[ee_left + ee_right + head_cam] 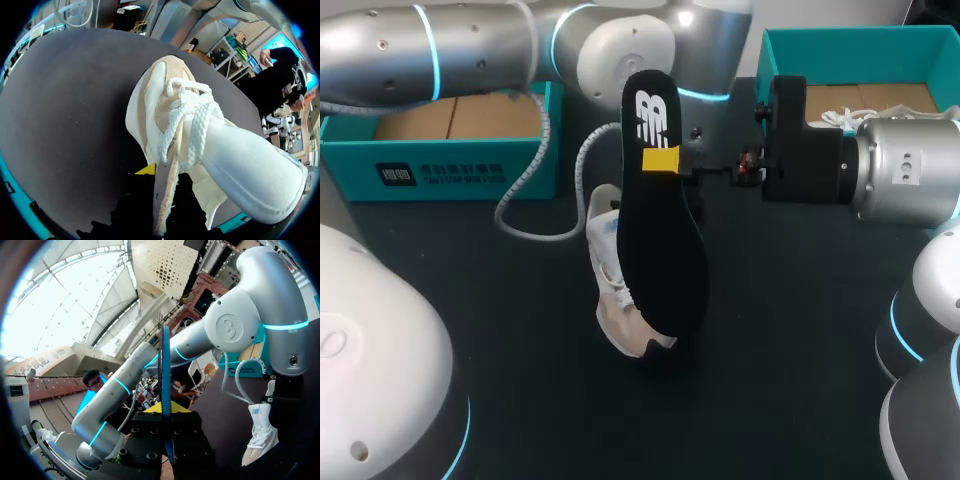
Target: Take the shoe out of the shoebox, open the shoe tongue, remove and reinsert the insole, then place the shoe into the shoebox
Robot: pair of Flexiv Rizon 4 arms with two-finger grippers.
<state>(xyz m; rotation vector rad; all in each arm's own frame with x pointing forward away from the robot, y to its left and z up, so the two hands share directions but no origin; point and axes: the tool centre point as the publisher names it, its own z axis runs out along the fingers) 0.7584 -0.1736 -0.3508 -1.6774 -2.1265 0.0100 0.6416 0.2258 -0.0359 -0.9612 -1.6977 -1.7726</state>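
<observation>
Held black insole (665, 250) upright, clamped in right pincer (665, 162), over beige sneaker (165, 105); pinched sneaker's rim in left pincer (165, 181), over dark desk (520, 350).

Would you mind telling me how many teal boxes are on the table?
2. The left box stands at the table's far left corner, the right box at its far right.

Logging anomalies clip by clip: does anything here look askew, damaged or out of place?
Nothing stands out. The black insole is outside the shoe, but the right gripper holds it upright above it, as the task needs. The left gripper holds the shoe; no damage shows.
</observation>
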